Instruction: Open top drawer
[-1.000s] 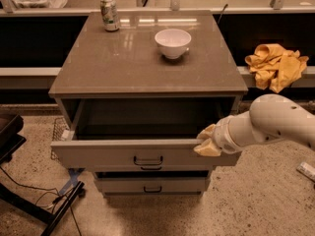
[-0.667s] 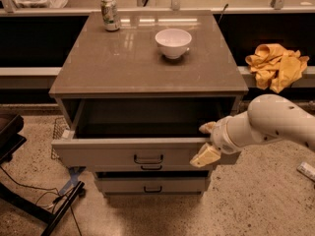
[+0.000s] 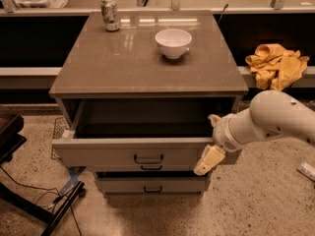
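Top drawer [image 3: 108,155] stands well out of the table [image 3: 147,68], with its grey front on the near side and its dark inside open to view. The black bar handle [image 3: 148,159] sits at centre with nothing on it. My tool [image 3: 207,142] is at the right end of the drawer front, spread wide and gripping nothing. One finger [image 3: 213,118] pokes up by the top edge and the other hangs low in front of the right corner. I cannot tell whether either touches the front. Judgement: the pull looks unfinished, so the step in hand is taking a fresh hold. Close the fingers on the top edge of the front and pull the drawer further out. Keep the low finger clear of the narrower drawers [image 3: 147,186] beneath. Bowl [image 3: 173,43] and can [image 3: 110,14] on the table top are well apart from this work.
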Motion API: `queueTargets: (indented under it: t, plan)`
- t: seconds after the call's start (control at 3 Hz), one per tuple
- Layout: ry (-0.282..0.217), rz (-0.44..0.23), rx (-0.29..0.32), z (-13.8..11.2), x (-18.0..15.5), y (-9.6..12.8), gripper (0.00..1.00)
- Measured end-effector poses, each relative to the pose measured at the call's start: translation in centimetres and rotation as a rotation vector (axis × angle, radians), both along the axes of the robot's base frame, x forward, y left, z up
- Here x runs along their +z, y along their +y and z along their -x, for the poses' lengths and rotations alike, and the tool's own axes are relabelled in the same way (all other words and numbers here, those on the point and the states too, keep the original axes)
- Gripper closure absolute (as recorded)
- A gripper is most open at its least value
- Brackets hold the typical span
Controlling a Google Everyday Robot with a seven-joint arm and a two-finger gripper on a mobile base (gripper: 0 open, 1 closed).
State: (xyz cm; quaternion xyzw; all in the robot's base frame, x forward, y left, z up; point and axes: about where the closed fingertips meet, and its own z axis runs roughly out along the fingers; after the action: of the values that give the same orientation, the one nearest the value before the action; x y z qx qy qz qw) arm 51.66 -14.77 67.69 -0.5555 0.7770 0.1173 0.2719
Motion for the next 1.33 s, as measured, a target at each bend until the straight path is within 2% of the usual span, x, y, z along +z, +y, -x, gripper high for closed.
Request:
queueTargets:
  t: [0.33,0.67,1.0,1.33]
  plan:
    - [0.009,0.006,0.005,0.1,-0.3,0.1,0.02]
    - [0.065,0.048,0.032,0.9,-2.0,0.8,0.25]
    - [0.127,0.097,0.023,3.3,-3.3,1.1,0.48]
    - [0.128,0.097,0.023,3.3,-2.7,1.1,0.70]
